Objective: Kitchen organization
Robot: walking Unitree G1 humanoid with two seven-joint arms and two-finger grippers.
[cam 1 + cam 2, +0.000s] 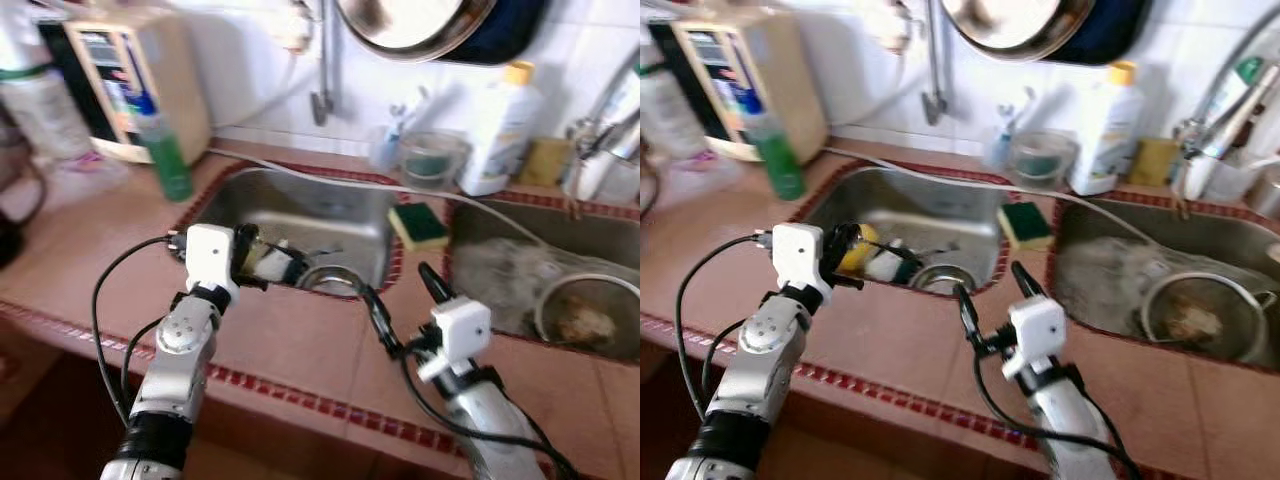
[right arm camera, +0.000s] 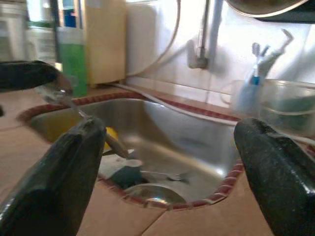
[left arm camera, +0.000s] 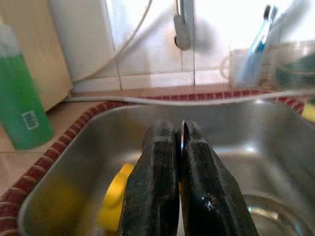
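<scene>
The left gripper [image 3: 179,147] is pinched shut on a spoon [image 2: 74,104], whose handle slopes down from the fingertips into the steel sink [image 1: 300,215]. The right gripper [image 1: 400,305], spread wide and empty, is held beside it at the rim, the spoon lying nearer the left arm.

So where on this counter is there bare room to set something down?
Bare tile lies along the counter's front edge, before the left sink, and left of it below the green bottle. Crowded: the back ledge by the white bottle, and both basins.
</scene>
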